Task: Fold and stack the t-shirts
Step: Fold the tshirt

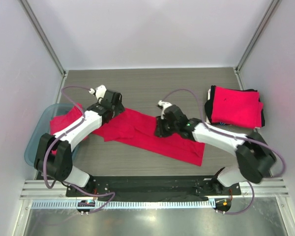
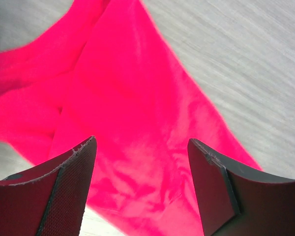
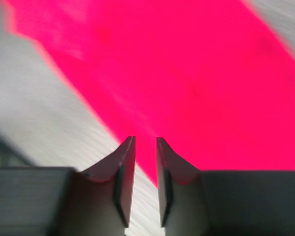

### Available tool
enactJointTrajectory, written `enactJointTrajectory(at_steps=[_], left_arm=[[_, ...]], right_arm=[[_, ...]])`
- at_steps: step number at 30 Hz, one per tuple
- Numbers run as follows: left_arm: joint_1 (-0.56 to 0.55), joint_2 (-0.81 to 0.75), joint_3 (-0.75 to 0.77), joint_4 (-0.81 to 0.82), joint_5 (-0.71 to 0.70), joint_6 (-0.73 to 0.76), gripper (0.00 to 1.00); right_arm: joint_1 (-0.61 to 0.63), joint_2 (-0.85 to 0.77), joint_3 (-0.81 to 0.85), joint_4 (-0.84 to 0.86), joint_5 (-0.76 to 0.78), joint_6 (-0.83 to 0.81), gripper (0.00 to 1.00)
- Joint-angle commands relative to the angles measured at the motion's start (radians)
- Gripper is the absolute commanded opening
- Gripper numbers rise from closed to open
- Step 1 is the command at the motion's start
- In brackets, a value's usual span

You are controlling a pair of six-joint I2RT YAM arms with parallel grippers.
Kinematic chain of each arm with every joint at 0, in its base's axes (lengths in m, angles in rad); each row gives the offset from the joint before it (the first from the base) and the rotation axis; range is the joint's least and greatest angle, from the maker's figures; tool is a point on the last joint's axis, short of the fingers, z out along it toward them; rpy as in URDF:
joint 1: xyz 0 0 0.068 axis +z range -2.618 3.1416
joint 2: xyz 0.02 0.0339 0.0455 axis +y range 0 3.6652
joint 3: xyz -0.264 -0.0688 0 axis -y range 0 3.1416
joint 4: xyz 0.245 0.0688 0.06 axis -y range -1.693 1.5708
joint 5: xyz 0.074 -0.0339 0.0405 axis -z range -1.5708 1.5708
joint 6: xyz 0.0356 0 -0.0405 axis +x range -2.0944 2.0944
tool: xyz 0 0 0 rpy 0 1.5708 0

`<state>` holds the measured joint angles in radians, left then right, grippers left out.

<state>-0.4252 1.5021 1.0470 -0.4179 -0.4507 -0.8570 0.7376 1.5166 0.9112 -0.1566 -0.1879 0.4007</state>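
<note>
A red t-shirt [image 1: 137, 129] lies as a long diagonal band across the middle of the table. It fills the left wrist view [image 2: 137, 98] and the right wrist view [image 3: 201, 73]. My left gripper [image 1: 119, 106] hovers over the shirt's far left end, its jaws wide open and empty [image 2: 141, 142]. My right gripper [image 1: 160, 132] is low over the shirt's middle, at a cloth edge, its jaws only a narrow gap apart with nothing between them [image 3: 145, 140]. A stack of folded red and black shirts [image 1: 235, 105] lies at the far right.
A blue bin [image 1: 33, 143] stands at the left edge with another red shirt [image 1: 64, 122] hanging over its rim. Grey walls close the table in on three sides. The arm bases stand along the near edge.
</note>
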Motion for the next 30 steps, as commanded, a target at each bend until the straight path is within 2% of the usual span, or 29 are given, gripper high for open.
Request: enactJointTrajectory(at_steps=[1, 3, 5, 6, 7, 10, 16, 24, 30], left_arm=[[-0.006, -0.063, -0.064, 0.004, 0.047, -0.039, 0.76], [-0.026, -0.124, -0.125, -0.01, 0.034, -0.079, 0.77], [-0.058, -0.173, -0.192, -0.027, 0.009, -0.138, 0.77], [-0.067, -0.196, -0.212, -0.039, 0.0, -0.155, 0.77], [-0.079, -0.242, -0.235, -0.044, -0.012, -0.177, 0.77], [-0.081, -0.293, -0.3, -0.055, -0.019, -0.238, 0.77], [-0.081, -0.266, -0.318, -0.096, -0.063, -0.321, 0.77], [-0.054, -0.07, -0.239, -0.09, -0.071, -0.33, 0.76], [-0.015, 0.01, -0.213, -0.032, -0.04, -0.333, 0.75]], right_arm=[[-0.007, -0.184, -0.139, -0.196, 0.413, 0.127, 0.27], [-0.014, -0.318, -0.208, -0.216, 0.501, 0.194, 0.22], [-0.015, -0.419, -0.284, -0.221, 0.512, 0.245, 0.12], [-0.015, -0.441, -0.3, -0.23, 0.507, 0.251, 0.04], [-0.017, -0.453, -0.313, -0.253, 0.507, 0.266, 0.01], [-0.014, -0.434, -0.296, -0.362, 0.53, 0.299, 0.01], [0.019, -0.34, -0.299, -0.379, 0.559, 0.345, 0.01], [0.052, -0.265, -0.29, -0.376, 0.568, 0.357, 0.01], [0.086, -0.216, -0.302, -0.36, 0.564, 0.383, 0.01]])
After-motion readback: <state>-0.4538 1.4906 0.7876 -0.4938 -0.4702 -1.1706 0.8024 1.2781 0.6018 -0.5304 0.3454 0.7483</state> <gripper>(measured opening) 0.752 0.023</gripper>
